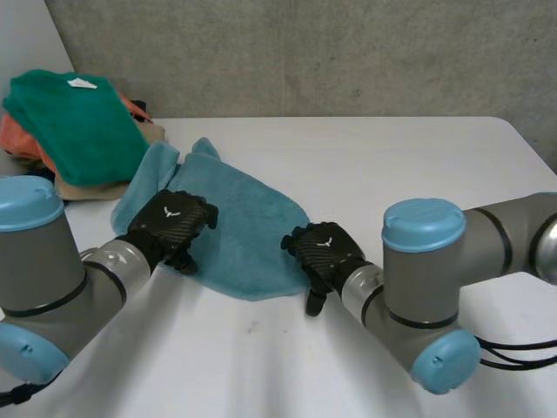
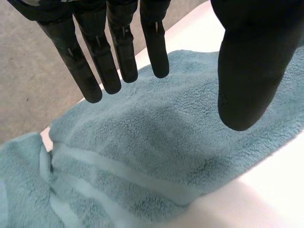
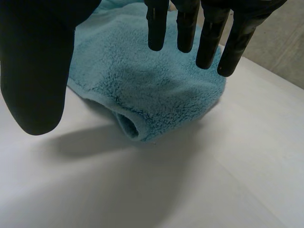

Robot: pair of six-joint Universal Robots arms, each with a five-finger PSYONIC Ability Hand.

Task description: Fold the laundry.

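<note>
One towel [image 1: 252, 228] lies beneath fingers [image 2: 121, 52] of left hand [image 1: 174, 218] and right hand [image 1: 324, 248].

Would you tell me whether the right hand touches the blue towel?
Cannot tell. In the right wrist view the right hand holds straight fingers over the blue towel, no clear contact or gap.

— What's your light-blue towel [image 1: 252, 235] like?
— Fluffy, matt terry cloth, with smoother woven bands.
— And your tabletop [image 1: 392, 165]?
— Smooth white, slight sheen. Your left robot hand [image 1: 171, 219] looks matt black, weave-patterned.
</note>
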